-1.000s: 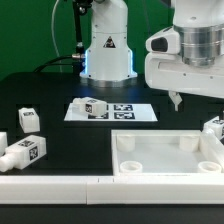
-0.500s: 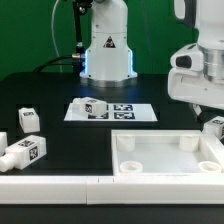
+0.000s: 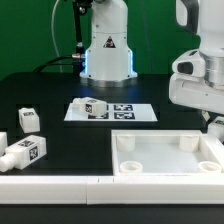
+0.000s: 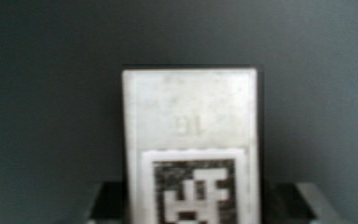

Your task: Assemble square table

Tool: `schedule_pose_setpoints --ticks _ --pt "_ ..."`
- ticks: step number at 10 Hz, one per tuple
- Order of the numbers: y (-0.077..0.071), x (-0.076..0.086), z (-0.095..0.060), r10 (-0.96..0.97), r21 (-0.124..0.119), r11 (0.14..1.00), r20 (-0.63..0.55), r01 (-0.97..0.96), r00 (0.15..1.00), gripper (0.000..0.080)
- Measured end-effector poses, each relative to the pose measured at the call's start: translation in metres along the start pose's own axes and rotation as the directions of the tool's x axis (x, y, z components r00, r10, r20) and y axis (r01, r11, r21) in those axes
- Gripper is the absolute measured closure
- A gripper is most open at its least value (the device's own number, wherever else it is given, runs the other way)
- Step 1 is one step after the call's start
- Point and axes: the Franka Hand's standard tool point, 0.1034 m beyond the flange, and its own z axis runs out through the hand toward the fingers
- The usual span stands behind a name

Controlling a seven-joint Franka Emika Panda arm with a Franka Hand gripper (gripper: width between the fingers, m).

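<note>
Four stubby white legs are what we count across the two views, along with one square panel (image 3: 160, 136) and one long white rail (image 3: 60, 187). In the wrist view one leg (image 4: 194, 115) lies directly between the jaws of the gripper (image 4: 194, 208), its black-and-white tag at the end nearer the fingertips. One of the dark fingers (image 4: 108, 203) shows on each side of it. The jaws stand apart at about the leg's width, just beside its edges, and we cannot tell whether they press on it or leave a gap. In the exterior view the gripper (image 3: 212, 120) hangs low by the panel's far corner on the exterior view's right and partly hides that leg. A second leg (image 3: 93, 107) sits on the marker board (image 3: 135, 112). A third leg (image 3: 28, 120) and a fourth leg (image 3: 27, 151) lie well apart from the panel on the exterior view's left. Near them is a small white piece (image 3: 3, 138), cut by the frame's edge, which we cannot identify.
</note>
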Motion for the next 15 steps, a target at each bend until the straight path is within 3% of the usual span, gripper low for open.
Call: schedule_pose_setpoints --ticks 2,5,6,9,10,12,13,15 --pt "0.005 0.001 -0.002 0.008 -0.003 1.000 -0.001 -0.008 1.000 0.0517" --pt "0.055 -0.002 -0.025 0.127 -0.021 0.992 -0.020 -0.128 0.992 0.0517" --pt "0.061 -0.005 -0.027 0.168 -0.021 0.986 -0.018 -0.168 0.986 0.0517" --pt "0.058 -0.006 -0.025 0.254 -0.019 0.967 -0.016 -0.255 0.967 0.0515" --pt "0.059 -0.006 -0.026 0.320 -0.016 0.947 -0.013 -0.320 0.947 0.0515" --pt "0.079 0.013 -0.040 0.454 -0.007 0.891 -0.026 -0.454 0.891 0.0515" --pt "0.091 0.027 -0.047 0.520 0.036 0.854 -0.044 -0.519 0.853 0.0515" --pt "0.090 0.023 -0.043 0.585 0.037 0.811 -0.042 -0.584 0.810 0.0515"
